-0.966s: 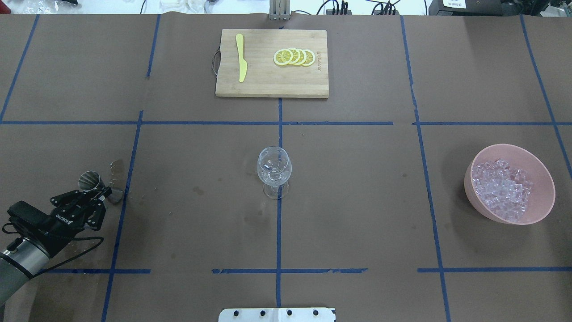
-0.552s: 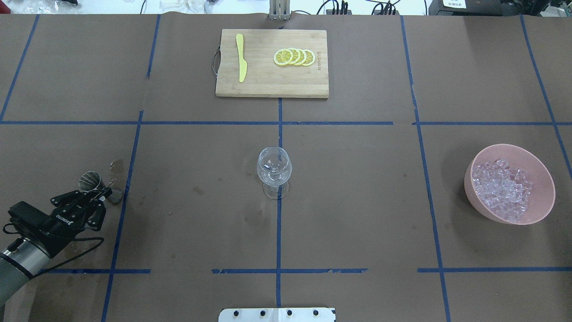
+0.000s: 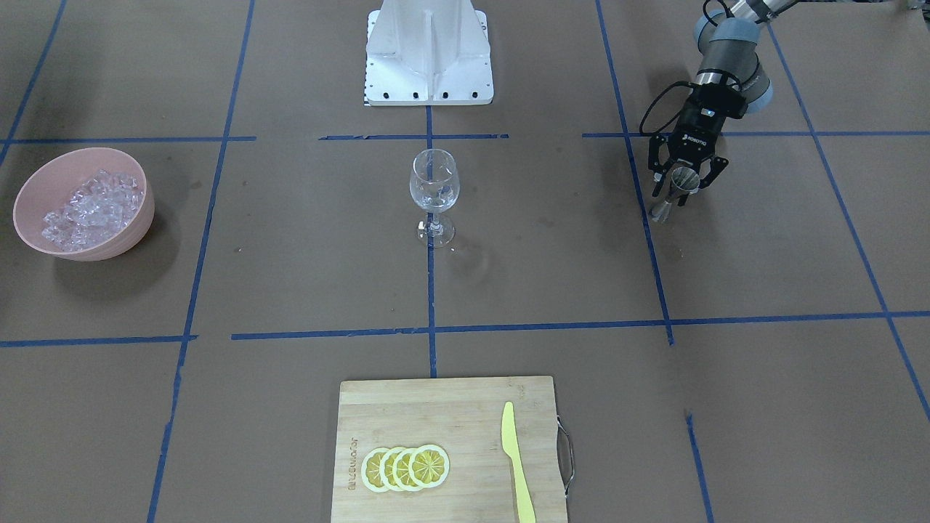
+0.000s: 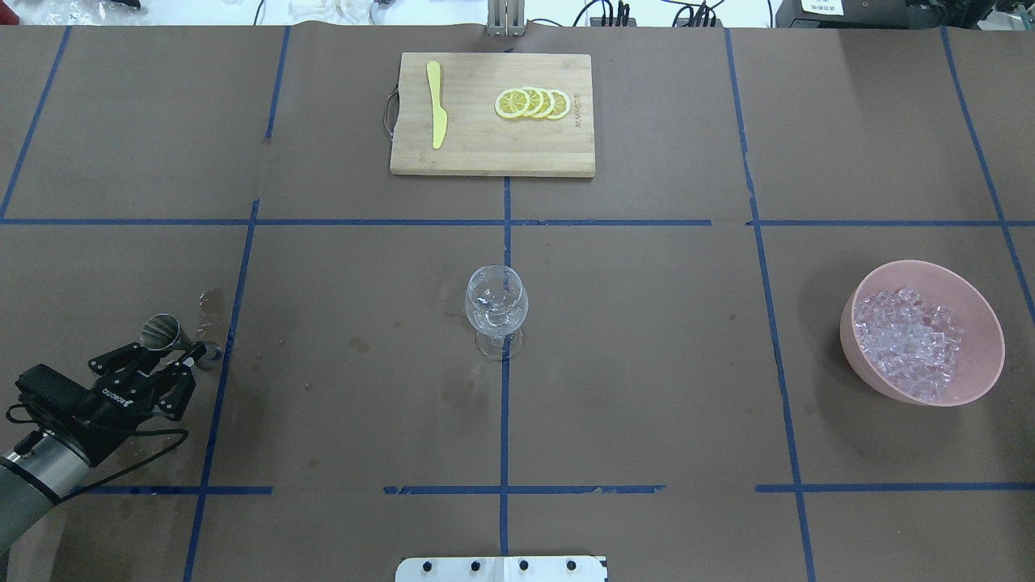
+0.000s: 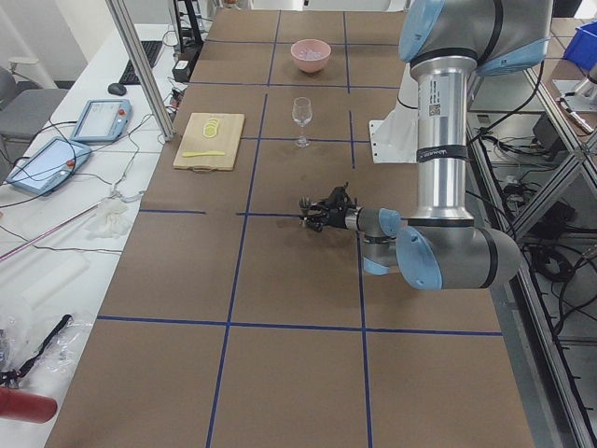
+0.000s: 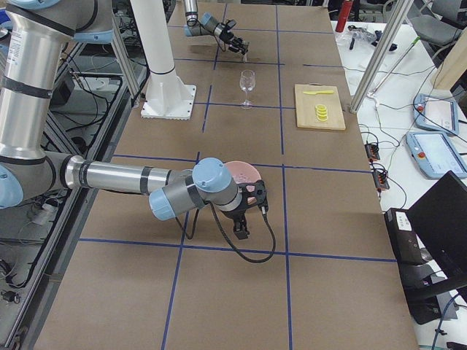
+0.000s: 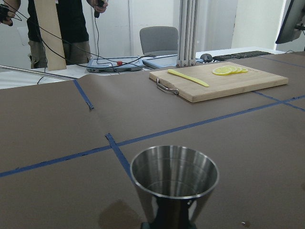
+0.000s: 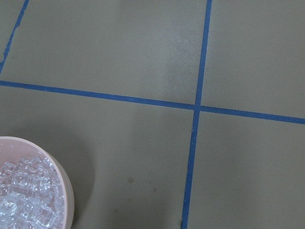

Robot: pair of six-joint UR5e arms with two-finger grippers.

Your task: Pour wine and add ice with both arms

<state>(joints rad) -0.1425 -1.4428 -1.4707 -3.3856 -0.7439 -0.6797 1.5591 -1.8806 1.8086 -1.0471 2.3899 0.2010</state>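
ice (image 4: 910,343) lies in the pink bowl (image 4: 974,295); we find the right gripper (image 6: 248,222) only in the right side view, beside it, and cannot tell its jaws. the left gripper (image 4: 171,352) is opening its jaws around the jigger (image 4: 160,331).

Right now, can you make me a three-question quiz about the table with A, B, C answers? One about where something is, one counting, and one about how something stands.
1. Where is the yellow knife? A on the cutting board; B on a plate; C on the floor.
2. How many lemon slices are there? A two; B four; C six.
3. How is the wine glass? A lying on its side; B upside down; C standing upright.
Answers: 1 A, it lies flat on the board; 2 B, four overlapping slices show; 3 C, its foot is down, its bowl up.
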